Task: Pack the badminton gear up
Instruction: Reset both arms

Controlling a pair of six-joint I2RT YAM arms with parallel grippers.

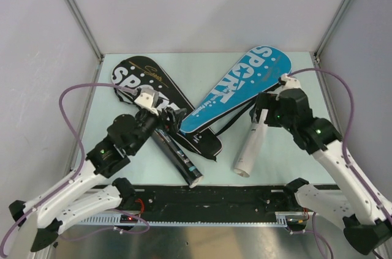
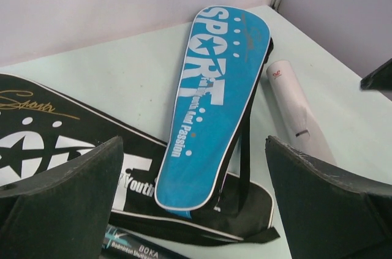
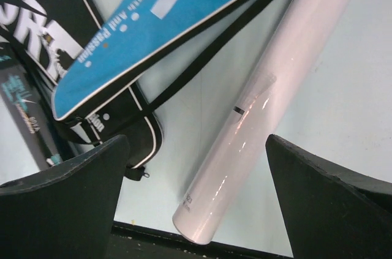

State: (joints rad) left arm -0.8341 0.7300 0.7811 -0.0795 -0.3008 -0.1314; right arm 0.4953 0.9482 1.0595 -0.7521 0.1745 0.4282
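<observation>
A black "SPORT" cover lies at the left of the table, and a blue "SPORT" cover lies across its narrow end. The black tube rests near the front, beside the black cover. My left gripper hovers open over the black cover, and in the left wrist view the blue cover shows between its wide jaws. A white tube lies flat on the table. My right gripper stands open above its far end, fingers apart from it. No rackets or shuttlecock show.
A black rail runs along the table's near edge. The blue cover's black strap trails on the table beside the white tube. Grey walls with metal posts close in the table on three sides.
</observation>
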